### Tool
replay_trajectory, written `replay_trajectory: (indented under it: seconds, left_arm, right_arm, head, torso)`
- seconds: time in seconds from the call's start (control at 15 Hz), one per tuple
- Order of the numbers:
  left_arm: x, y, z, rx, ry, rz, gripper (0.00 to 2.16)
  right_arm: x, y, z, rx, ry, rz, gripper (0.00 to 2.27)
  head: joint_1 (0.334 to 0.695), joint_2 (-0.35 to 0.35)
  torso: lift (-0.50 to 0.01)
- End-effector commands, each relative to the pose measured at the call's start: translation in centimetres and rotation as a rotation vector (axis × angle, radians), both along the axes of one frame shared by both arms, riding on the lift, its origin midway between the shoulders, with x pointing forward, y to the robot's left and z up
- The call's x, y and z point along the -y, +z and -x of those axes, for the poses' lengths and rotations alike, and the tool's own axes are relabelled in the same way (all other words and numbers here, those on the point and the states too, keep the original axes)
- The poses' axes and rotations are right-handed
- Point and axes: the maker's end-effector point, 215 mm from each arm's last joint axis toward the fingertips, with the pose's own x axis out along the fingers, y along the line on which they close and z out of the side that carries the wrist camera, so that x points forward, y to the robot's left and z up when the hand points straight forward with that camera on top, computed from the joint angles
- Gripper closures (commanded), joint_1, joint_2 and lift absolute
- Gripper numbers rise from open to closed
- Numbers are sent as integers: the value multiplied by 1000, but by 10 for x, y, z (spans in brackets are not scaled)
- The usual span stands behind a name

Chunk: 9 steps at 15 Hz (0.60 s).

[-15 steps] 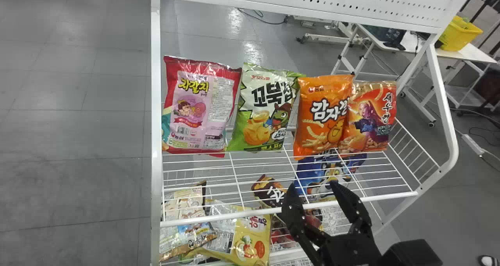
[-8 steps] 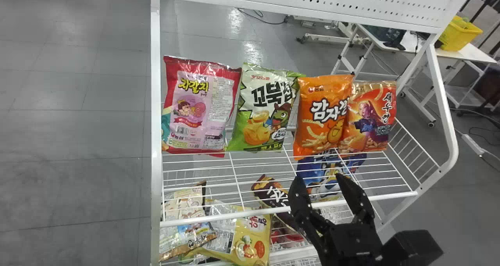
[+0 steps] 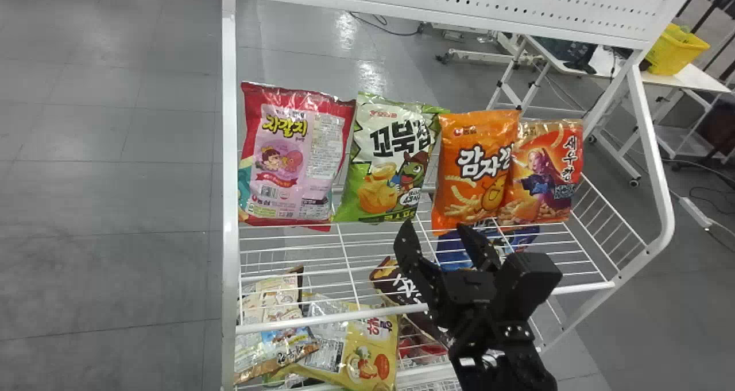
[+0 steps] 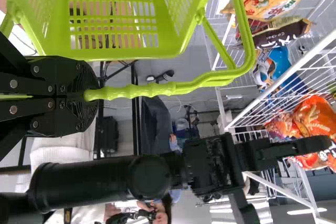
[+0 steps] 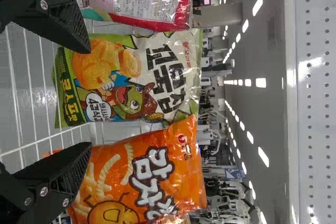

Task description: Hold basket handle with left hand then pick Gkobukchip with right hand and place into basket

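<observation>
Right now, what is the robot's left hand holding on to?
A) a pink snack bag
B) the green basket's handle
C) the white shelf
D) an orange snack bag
B: in the left wrist view, the left gripper is closed on the handle of the green basket.

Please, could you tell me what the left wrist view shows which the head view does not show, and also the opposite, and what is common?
Left wrist view: the green basket and the left hand, closed on the basket's handle.

Head view: the printed front of the Gkobukchip bag, the pink-and-red bag beside it, and a yellow bin on a table behind.

Both: the right hand, empty with fingers apart, the white wire rack and orange snack bags.
</observation>
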Motion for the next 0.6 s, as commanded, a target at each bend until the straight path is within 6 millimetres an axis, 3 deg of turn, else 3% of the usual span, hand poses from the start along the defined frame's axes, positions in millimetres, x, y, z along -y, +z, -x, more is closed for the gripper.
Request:
replay_trajectory:
  seconds: [0.0, 0.27, 0.53]
  left_arm:
    - [4, -7, -5, -9, -3, 6, 2118]
    - [4, -24, -11, -33, -2, -12, 2118]
    - [2, -30, -14, -35, -1, -32, 2115]
  right_arm:
    - [1, 1, -25, 6, -10, 0, 215]
    - [0, 3, -69, 25, -14, 16, 215]
    - [2, 3, -99, 38, -16, 18, 211]
  head:
    - [695, -350]
    - [695, -350]
    - [695, -350]
  torso:
    - [-32]
    - [-32]
    - [-32]
